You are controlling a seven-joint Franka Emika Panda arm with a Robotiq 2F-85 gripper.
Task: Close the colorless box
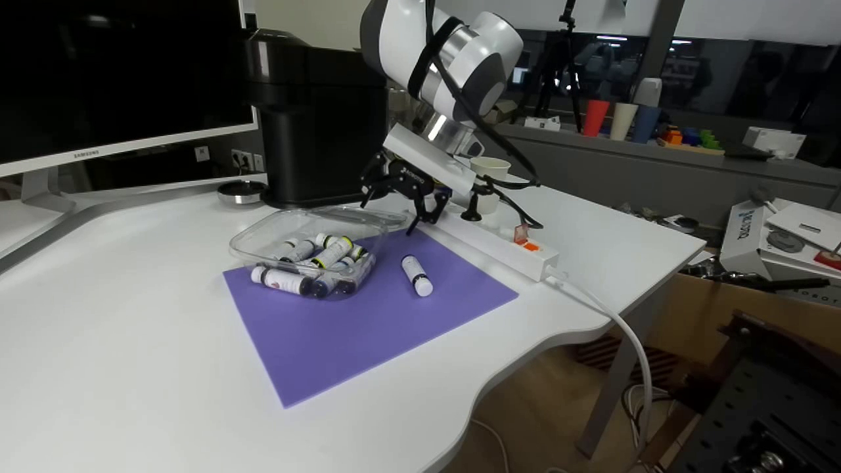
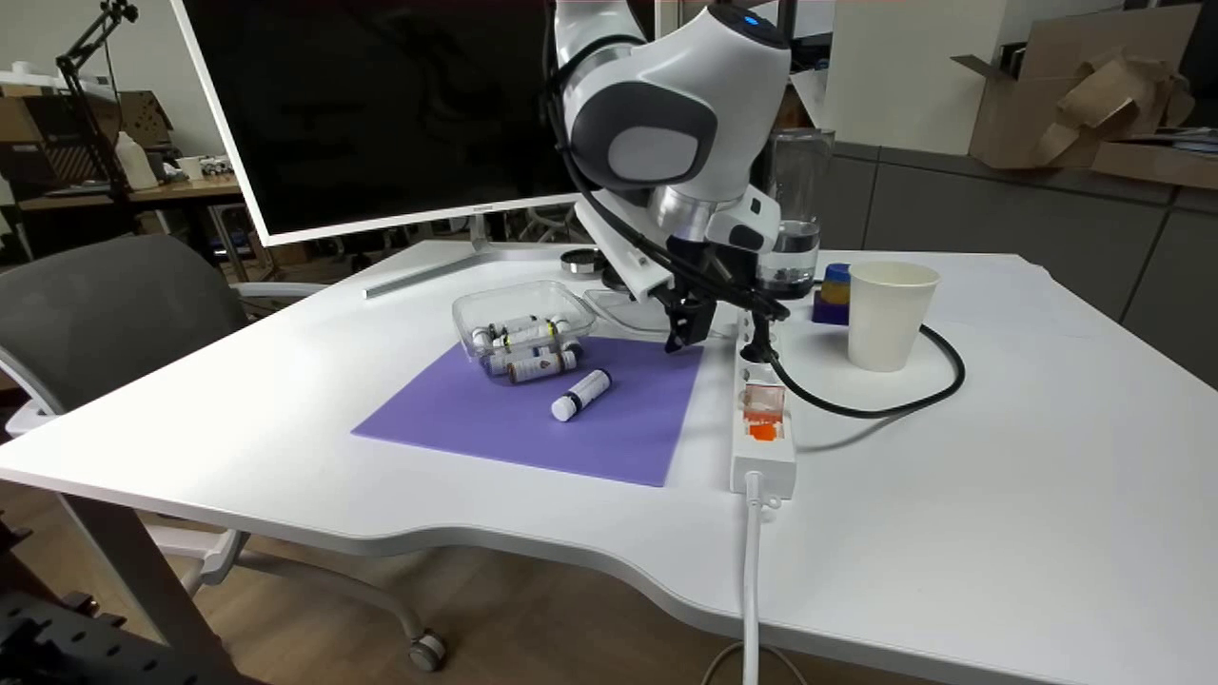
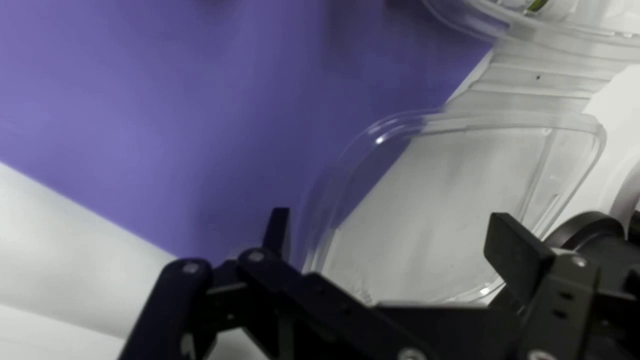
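The colorless box [image 1: 263, 233] is open on the purple mat's far corner in both exterior views; it also shows here [image 2: 481, 309]. Several white, dark-capped cylinders lie in its base. Its clear lid [image 1: 358, 214] is folded out flat beside the base, partly on the mat and partly on the white table. In the wrist view the lid [image 3: 450, 175] fills the lower middle, with the base's edge [image 3: 560, 35] at top right. My gripper [image 1: 387, 218] is open and empty above the lid. In the wrist view its fingers [image 3: 390, 215] stand on either side of the lid.
One loose cylinder [image 1: 416, 274] lies on the purple mat [image 1: 355, 348]. A white power strip [image 1: 489, 246] runs beside the mat. A tall black appliance [image 1: 322, 125] and a monitor [image 1: 118, 72] stand behind. A paper cup [image 2: 885, 319] and a black cable [image 2: 885, 412] are beyond the strip.
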